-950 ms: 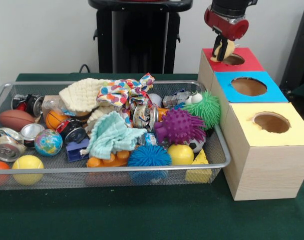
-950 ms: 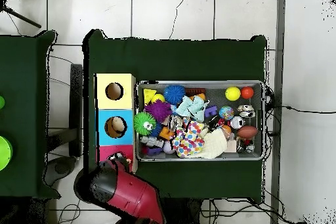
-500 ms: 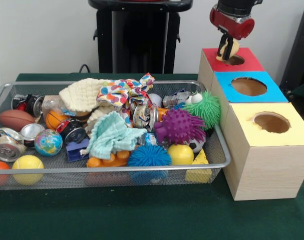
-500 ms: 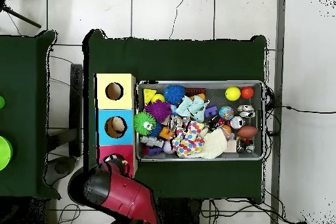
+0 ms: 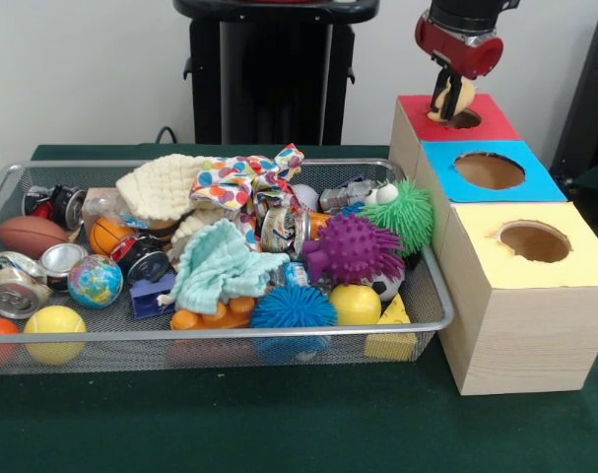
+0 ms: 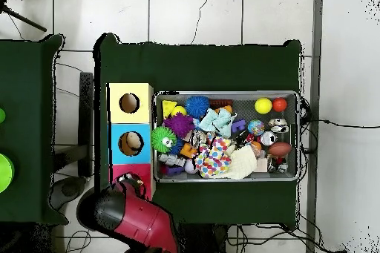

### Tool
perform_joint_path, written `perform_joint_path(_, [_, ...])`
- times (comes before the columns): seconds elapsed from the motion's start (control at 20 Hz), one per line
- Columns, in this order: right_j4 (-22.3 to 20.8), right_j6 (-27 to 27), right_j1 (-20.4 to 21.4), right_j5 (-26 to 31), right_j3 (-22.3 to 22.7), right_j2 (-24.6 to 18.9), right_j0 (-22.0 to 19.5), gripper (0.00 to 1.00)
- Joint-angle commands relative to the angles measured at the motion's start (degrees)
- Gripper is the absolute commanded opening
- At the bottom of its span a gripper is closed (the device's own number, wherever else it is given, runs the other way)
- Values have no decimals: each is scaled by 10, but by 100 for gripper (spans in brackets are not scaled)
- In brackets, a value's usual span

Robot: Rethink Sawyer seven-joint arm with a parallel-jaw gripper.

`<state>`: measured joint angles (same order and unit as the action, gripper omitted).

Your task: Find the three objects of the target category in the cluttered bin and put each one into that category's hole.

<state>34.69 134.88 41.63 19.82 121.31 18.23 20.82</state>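
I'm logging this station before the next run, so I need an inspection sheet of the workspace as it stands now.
Surface: green table cloth, nothing loose on it.
Job's things: wire-mesh bin full; red-surround hole on the far wood box, beside the blue-surround hole and yellow-surround hole.
Clutter: purple spiky ball, green spiky ball, blue spiky ball, globe ball, crushed cans, mint cloth, polka-dot cloth, all in the bin.
Pincer: pincer over the red hole, holding a pale object.
Cables: black cables on the tiled floor.
Surroundings: second green table alongside; no person seen.
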Motion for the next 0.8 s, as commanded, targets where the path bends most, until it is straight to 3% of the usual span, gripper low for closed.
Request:
perform_joint_path(0.05, [36,144,-13,36,-8,-48,-13,0])
perform_joint_path(0.55, [34,160,-19,55,-19,-31,-1,0])
perform_joint_path(0.8, [44,159,-14,48,-3,-42,-11,0])
